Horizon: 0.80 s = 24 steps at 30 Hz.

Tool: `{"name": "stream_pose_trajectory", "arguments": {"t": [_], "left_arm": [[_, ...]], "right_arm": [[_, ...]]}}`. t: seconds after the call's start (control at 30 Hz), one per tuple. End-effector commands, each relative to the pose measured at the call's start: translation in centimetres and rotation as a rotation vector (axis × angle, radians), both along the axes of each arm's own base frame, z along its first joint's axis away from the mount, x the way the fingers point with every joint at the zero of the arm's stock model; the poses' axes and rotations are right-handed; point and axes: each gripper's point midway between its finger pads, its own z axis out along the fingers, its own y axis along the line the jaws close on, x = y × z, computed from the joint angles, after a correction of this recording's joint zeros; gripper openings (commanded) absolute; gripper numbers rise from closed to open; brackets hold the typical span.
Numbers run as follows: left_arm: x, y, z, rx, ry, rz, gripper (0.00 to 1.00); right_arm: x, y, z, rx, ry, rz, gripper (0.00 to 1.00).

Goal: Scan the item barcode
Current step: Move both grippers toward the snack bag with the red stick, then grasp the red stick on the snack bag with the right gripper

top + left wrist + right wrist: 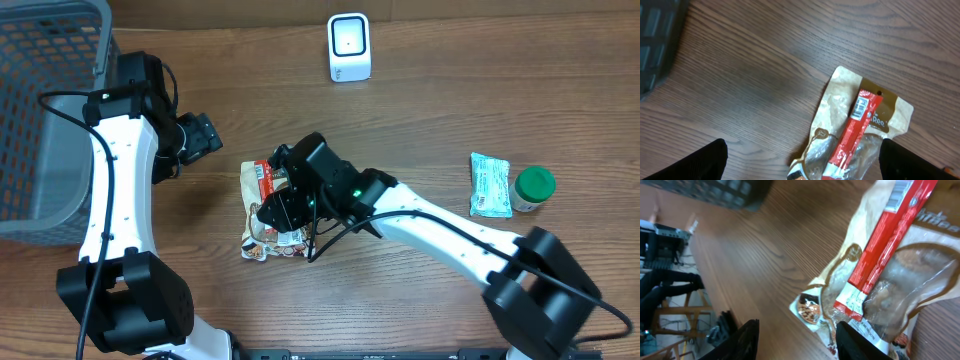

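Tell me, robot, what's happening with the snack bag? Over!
Left pincer open, empty. Right pincer open, right over snack bag. Red stick lies on it. Scanner stands apart, bag not there yet.

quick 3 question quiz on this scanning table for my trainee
1. True or false: the left claw grips the snack pouch.
2. What lies beside the green-lidded jar? A teal packet, B mug, C spoon.
3. Which claw hangs over the pouch?
Key: 1 false, it is open and apart from the pouch; 2 A; 3 the right claw.
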Motion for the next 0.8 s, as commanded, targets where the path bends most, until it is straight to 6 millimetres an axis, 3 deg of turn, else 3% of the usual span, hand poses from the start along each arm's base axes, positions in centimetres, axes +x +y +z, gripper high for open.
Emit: {"name": "stream_pose_trajectory", "arguments": {"t": [0.0, 0.5, 0.77], "left_arm": [[0.0, -1.3, -0.4, -0.018, 0.01, -0.053, 0.89], [-0.8, -1.8, -3.3, -0.028, 0.046, -0.061, 0.91], [-0.6, -2.1, -3.4, -0.045, 0.035, -0.065, 0.91]], "right_arm": [[1.0, 0.0, -0.8, -0.019, -0.025, -0.036, 0.51], [2.3, 0.4, -5.3, -0.072, -0.024, -0.064, 0.48], [2.5, 0.7, -7.8, -0.09, -0.01, -0.063, 0.49]]}}
